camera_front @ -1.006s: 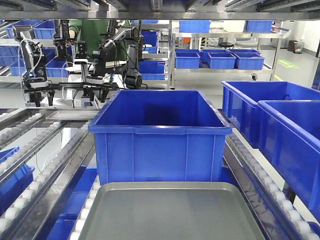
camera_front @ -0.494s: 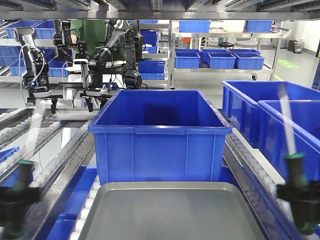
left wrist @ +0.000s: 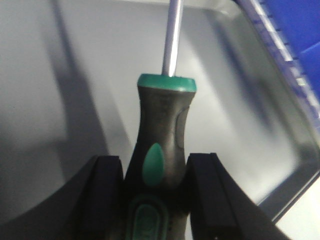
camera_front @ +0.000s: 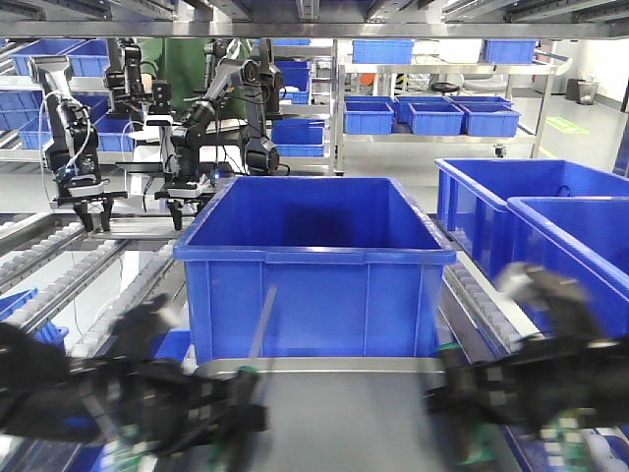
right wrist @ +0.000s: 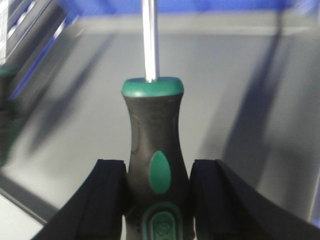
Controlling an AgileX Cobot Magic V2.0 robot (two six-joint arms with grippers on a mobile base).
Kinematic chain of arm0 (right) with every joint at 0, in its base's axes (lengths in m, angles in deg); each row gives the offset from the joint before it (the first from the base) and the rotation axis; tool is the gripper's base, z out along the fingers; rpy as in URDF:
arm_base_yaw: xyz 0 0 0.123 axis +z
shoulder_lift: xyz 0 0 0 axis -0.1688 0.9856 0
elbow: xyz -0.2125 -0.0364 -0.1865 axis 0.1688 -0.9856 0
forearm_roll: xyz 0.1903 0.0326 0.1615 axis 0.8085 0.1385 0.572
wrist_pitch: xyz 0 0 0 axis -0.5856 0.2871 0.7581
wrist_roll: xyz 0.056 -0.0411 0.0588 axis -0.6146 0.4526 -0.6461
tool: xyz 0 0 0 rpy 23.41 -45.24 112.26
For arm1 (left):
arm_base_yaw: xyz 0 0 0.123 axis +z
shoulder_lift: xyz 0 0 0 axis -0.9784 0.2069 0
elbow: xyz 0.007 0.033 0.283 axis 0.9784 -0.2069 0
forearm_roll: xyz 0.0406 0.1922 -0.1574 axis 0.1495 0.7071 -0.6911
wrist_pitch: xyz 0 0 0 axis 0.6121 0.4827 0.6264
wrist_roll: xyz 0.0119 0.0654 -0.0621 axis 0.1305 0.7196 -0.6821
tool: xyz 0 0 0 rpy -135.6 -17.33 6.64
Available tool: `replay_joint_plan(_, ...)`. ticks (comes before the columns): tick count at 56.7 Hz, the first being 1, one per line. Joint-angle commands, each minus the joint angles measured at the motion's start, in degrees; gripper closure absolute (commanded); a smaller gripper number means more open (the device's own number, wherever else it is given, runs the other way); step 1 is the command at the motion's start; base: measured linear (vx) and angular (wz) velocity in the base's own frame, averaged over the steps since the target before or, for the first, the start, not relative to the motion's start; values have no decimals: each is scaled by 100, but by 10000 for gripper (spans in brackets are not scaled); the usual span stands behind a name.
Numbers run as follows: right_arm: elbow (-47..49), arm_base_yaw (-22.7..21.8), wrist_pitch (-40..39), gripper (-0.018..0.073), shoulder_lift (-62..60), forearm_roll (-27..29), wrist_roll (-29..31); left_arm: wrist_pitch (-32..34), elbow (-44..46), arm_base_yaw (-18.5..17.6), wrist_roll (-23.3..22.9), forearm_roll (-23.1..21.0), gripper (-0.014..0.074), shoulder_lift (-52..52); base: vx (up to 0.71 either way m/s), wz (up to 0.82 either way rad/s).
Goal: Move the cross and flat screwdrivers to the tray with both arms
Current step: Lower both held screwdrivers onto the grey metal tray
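Note:
My left gripper (left wrist: pixel 155 165) is shut on the black-and-green handle of one screwdriver (left wrist: pixel 162 135). Its shaft (left wrist: pixel 171 35) points out over the grey metal tray (left wrist: pixel 75 75). My right gripper (right wrist: pixel 157 167) is shut on the handle of the other screwdriver (right wrist: pixel 155 130), which is also held over the tray (right wrist: pixel 240 100). In the front view both arms are motion-blurred low over the tray (camera_front: pixel 344 413), the left gripper (camera_front: pixel 221 413) on its left side and the right gripper (camera_front: pixel 457 393) on its right. The left screwdriver's shaft (camera_front: pixel 263 324) slants upward.
A deep blue bin (camera_front: pixel 314 265) stands just behind the tray on the roller conveyor. More blue bins (camera_front: pixel 550 236) are at the right. Roller rails (camera_front: pixel 59 275) run along the left. Other robot arms (camera_front: pixel 187 128) and shelving are far back.
Two seconds ago the arms were out of view. They came in from both sides with the screwdrivers and are now low over the tray.

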State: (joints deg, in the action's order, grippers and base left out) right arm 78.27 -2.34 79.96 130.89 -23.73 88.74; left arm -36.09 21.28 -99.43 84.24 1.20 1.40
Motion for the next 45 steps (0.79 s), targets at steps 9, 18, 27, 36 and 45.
replay_joint_plan(9,479,322,-542,568,480,587,12,259,789,-295,150,-589,592,360,0,0)
replay_joint_plan(18,491,322,-535,549,633,822,12,335,948,-333,149,-600,563,547,0,0)
replay_joint_plan(27,491,322,-520,459,635,802,12,533,957,-333,149,-583,468,546,0,0)
replay_joint_plan(36,491,322,-423,288,635,784,17,475,957,-333,149,-578,306,546,0,0)
replay_joint_plan(45,491,322,-327,120,635,784,38,318,957,-333,149,-572,153,546,0,0)
